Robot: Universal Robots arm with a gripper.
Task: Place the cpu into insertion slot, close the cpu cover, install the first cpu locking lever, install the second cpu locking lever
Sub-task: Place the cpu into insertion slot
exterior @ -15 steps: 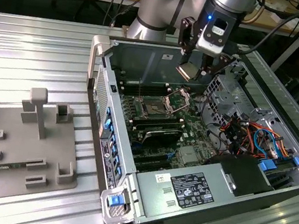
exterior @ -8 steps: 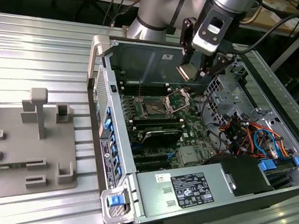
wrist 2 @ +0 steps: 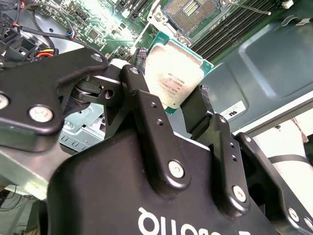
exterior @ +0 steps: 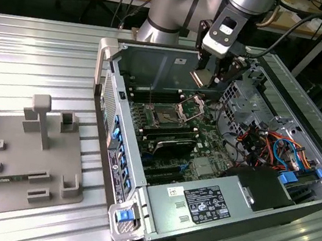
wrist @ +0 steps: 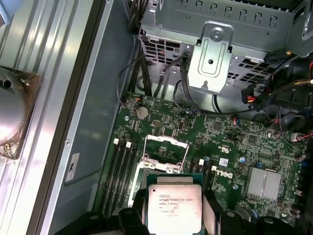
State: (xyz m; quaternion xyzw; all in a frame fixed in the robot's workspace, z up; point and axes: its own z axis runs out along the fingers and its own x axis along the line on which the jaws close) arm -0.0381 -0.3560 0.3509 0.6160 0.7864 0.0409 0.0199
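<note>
My gripper (exterior: 207, 77) hangs inside the open computer case, shut on the cpu (exterior: 203, 79). The chip is a flat square with a dull silver top, and in the second wrist view the cpu (wrist 2: 173, 73) sits clamped between the two black fingers (wrist 2: 140, 56). It is held in the air above the green board, apart from the insertion slot (exterior: 166, 117). The black socket is bare, and the insertion slot (wrist 2: 193, 11) shows beyond the chip. The cpu cover (exterior: 192, 106) stands tilted open beside the socket. In the first wrist view the cpu (wrist: 175, 208) lies just short of the raised cpu cover (wrist: 165, 151).
Long black memory slots (exterior: 168, 135) flank the socket. A grey power supply box (exterior: 209, 203) fills the near end of the case, with a metal drive cage (exterior: 247, 104) and coloured cables (exterior: 280, 150) to the exterior view's right. A grey fixture tray (exterior: 12, 157) lies outside on the ribbed table.
</note>
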